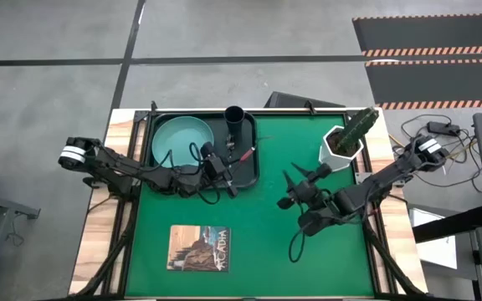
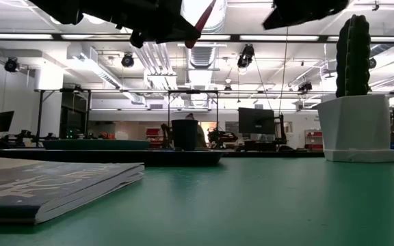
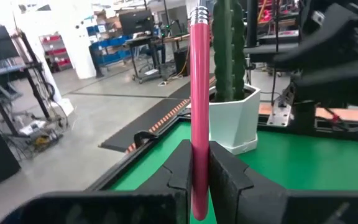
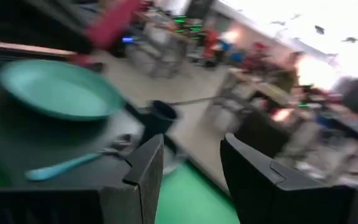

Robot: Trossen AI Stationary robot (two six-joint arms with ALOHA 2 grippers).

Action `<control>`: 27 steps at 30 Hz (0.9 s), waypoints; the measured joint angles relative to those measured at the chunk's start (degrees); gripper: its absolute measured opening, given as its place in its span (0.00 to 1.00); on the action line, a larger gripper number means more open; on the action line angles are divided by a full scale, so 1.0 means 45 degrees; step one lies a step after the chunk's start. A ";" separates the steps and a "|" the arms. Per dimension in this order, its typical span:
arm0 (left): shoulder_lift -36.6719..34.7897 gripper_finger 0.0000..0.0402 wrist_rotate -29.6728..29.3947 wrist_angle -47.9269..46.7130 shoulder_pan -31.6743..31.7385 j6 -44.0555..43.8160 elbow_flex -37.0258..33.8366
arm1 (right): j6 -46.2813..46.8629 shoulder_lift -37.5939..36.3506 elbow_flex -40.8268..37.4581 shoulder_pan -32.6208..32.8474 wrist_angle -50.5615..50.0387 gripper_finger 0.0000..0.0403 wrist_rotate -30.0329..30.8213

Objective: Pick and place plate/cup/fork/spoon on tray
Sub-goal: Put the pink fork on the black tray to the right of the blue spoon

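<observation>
Tray (image 1: 262, 138): black, rectangular, rounded corners, lying at the far edge of the green mat (image 1: 258, 242) toward the left arm's side. Plate (image 1: 181, 139): teal, round, resting inside the tray's left portion. Cup (image 1: 233, 116): dark, cylindrical, upright inside the tray at its far edge, just right of the plate; the low view shows it standing on the tray with the plate's rim beside it. Spoon (image 4: 73, 163): light blue handle, silver bowl, lying flat on the tray floor near the plate and the cup, as seen from the right wrist view; in the high view the left arm covers it. Fork (image 3: 198, 106): red-pink handle, clamped between the left gripper's (image 1: 234, 173) two fingers, which are closed on the handle; carried above the tray's near right part, off the surface, metal end slanting up and away from the gripper toward the right; the tines cannot be made out. In the low view the fork's handle shows at the top of the frame, well above the tray. Right gripper (image 1: 301, 177): fingers spread apart, holding nothing, above the bare mat between the tray and the white pot (image 1: 340, 145). White pot: angular, holding a green cactus (image 1: 360, 127), standing at the mat's far right corner. Book (image 1: 199, 248): flat on the mat's near left area, well apart from the tray.
</observation>
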 joint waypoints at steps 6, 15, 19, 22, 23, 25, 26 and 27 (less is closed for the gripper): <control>-0.0060 0.03 -0.0009 0.0637 -0.0023 0.0920 0.0059 | -0.5456 0.0497 -0.0870 -0.0414 0.7765 0.34 -0.3938; -0.0084 0.04 -0.0018 0.1030 -0.0342 0.1279 0.0049 | -0.9852 0.1225 -0.1191 -0.1538 1.5065 0.26 -0.6305; -0.0084 0.04 -0.0052 0.1106 -0.0355 0.1295 0.0053 | -0.9394 0.1523 -0.1195 -0.2283 1.5647 0.25 -0.6640; -0.0079 0.04 -0.0623 0.1223 -0.0355 0.1685 0.0053 | -0.9264 0.1793 -0.1114 -0.2710 1.6454 0.25 -0.6851; -0.0079 0.04 -0.0907 0.1256 -0.0355 0.1839 0.0053 | -0.9311 0.1885 -0.1093 -0.2800 1.6819 0.25 -0.6956; -0.0079 0.04 -0.1533 0.1381 -0.0355 0.2173 0.0049 | -0.9599 0.2083 -0.0948 -0.2935 1.7492 0.25 -0.6968; -0.0079 0.04 -0.1862 0.1391 -0.0355 0.2306 0.0049 | -0.9774 0.2188 -0.0874 -0.3001 1.7781 0.25 -0.6963; -0.0079 0.04 -0.2122 0.1387 -0.0351 0.2463 0.0049 | -0.9856 0.2258 -0.0766 -0.3080 1.7974 0.25 -0.6973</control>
